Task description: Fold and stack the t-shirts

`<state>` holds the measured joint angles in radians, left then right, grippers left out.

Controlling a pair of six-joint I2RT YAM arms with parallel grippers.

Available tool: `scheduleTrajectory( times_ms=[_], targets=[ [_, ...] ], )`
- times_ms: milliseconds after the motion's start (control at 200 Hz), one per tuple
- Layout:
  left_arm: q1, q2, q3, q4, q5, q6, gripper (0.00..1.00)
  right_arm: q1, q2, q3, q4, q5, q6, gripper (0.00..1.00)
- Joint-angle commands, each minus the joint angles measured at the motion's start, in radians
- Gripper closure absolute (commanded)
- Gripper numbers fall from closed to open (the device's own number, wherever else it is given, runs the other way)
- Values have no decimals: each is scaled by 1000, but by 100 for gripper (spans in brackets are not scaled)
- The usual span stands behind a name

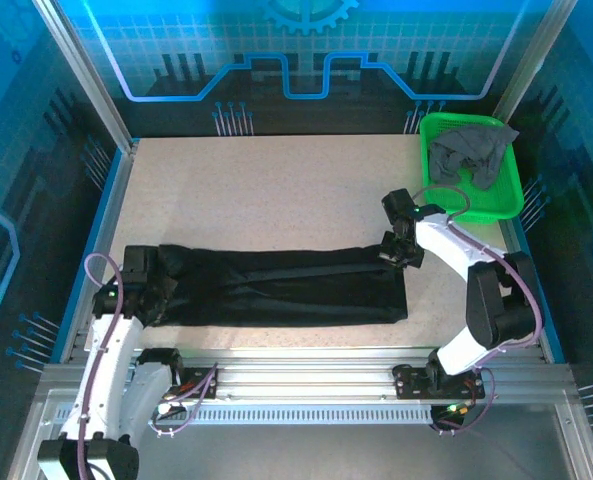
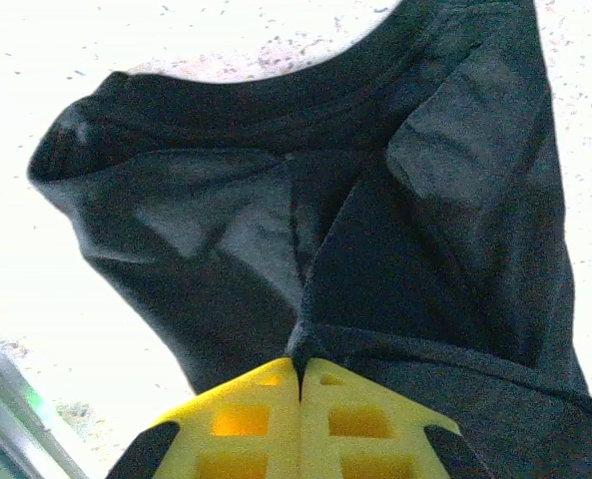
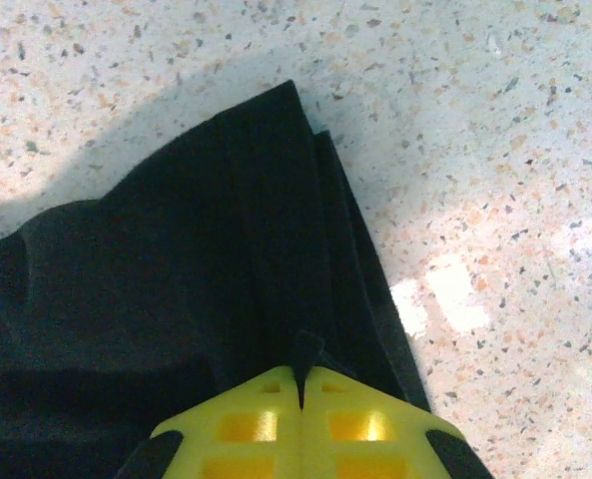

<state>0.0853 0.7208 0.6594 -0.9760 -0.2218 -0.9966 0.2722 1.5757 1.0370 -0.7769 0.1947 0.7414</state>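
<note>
Both my left fingers and right fingers are clenching opposite ends of the black t-shirt, which is lying folded long across the near table; I am judging that keeping both ends level and taut will give a square fold. Beyond it the speckled top is lying bare; the grey t-shirt is sitting crumpled in the green basket, far right.

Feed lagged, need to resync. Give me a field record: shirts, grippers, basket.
black t-shirt: long folded strip lying across the table
left gripper: shut on cloth near the collar
right gripper: shut on the opposite end
dark grey t-shirt: crumpled in the green basket
green basket: far right corner of the table
</note>
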Motion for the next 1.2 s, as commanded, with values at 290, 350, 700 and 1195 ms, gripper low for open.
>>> scheduleTrajectory(
  times_ms=[290, 350, 700, 1195],
  targets=[
    [7, 6, -47, -118, 10, -91, 100, 42, -64, -96, -49, 32, 77, 90],
    [7, 3, -41, -120, 21, -98, 87, 42, -79, -91, -61, 47, 78, 78],
    [23, 213, 169, 72, 24, 18, 62, 68, -115, -13, -24, 15, 57, 80],
    [200, 866, 278, 329, 222, 59, 82, -10, 152, -15, -7, -37, 89, 91]
  ],
)
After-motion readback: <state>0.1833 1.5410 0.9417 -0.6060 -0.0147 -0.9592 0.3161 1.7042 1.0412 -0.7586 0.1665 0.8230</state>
